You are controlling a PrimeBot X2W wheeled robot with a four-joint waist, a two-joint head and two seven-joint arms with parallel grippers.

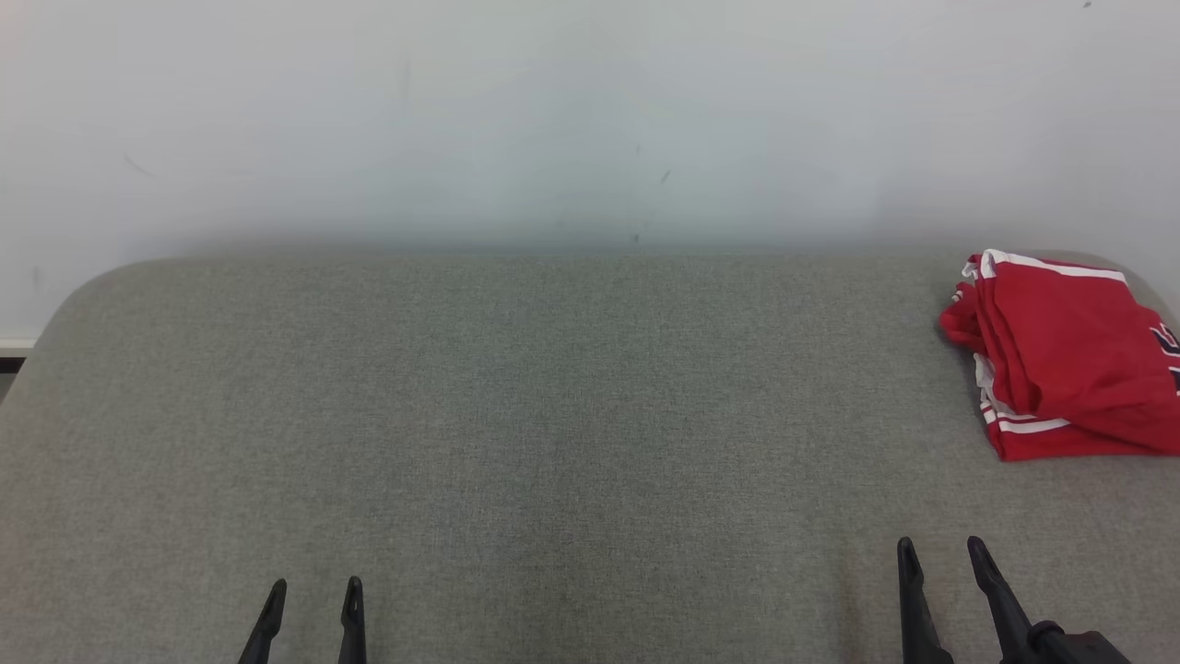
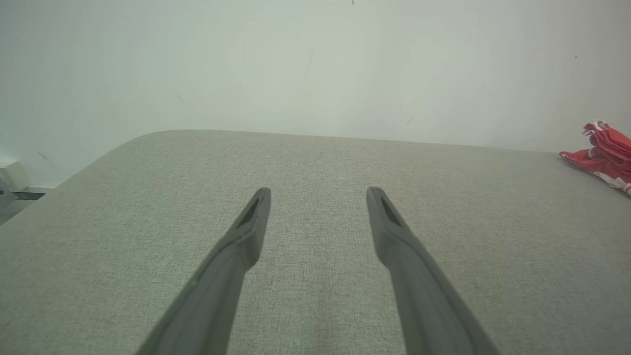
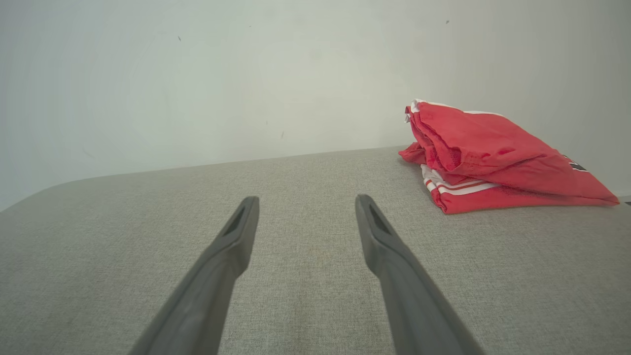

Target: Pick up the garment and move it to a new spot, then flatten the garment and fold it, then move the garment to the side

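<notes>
Left gripper (image 1: 316,583) and right gripper (image 1: 940,542) both stand with fingers spread apart, over the near part of the grey fabric surface (image 1: 553,415) and well apart from the garment (image 1: 1069,360). Red with white stripes, the garment lies in a folded, somewhat rumpled bundle at the surface's far right corner, ahead of the right gripper. A pale wall (image 1: 553,120) rises behind the surface.

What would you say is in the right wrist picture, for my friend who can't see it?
A red garment with white stripes lies in a loosely folded heap on a grey padded surface, on the right in front of a pale wall. The right gripper reaches up from the bottom edge, its two dark fingers open and empty, short of the cloth.
</notes>
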